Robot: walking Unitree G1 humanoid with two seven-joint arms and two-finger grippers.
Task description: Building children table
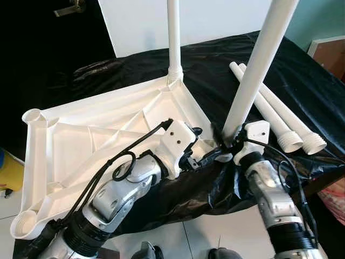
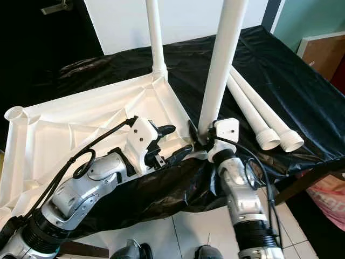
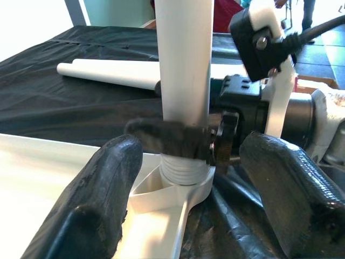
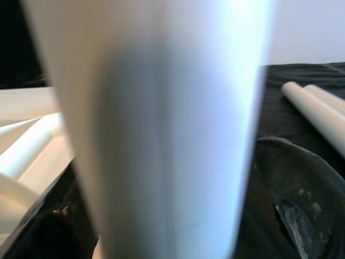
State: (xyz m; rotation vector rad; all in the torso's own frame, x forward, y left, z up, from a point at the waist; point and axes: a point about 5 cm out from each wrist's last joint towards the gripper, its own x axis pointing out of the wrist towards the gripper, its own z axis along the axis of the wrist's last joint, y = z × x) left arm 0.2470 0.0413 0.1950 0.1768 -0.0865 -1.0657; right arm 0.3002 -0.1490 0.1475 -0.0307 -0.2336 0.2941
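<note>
White moulded plastic tabletop [image 1: 102, 121] lies upside down, ribbed underside up, on a black plastic sheet [image 1: 302, 81] spread over a raised surface. Its near-right corner socket sits at the sheet's front edge, where the sheet hangs down over white floor tiles [image 1: 172, 240].

One white plastic leg [image 1: 173, 38] stands upright in the far corner socket. My right gripper [image 2: 200, 137] is open around the base of a second white tube leg [image 1: 259, 59], its threaded end seated at the near-right corner socket [image 3: 172, 189]; the tube leans slightly right. From my right wrist, that tube sits between my black pads [image 4: 294, 183].

My left gripper [image 2: 170, 143] is just beside that corner, its fingers [image 3: 102, 189] spread apart, flanking the socket and gripping nothing.

Two spare white legs [image 1: 280, 116] lie side by side to the right on the sheet, threaded ends toward the front edge, apart from my right arm. Two other sockets along the tabletop's left edge [image 1: 32, 116] stand open.
</note>
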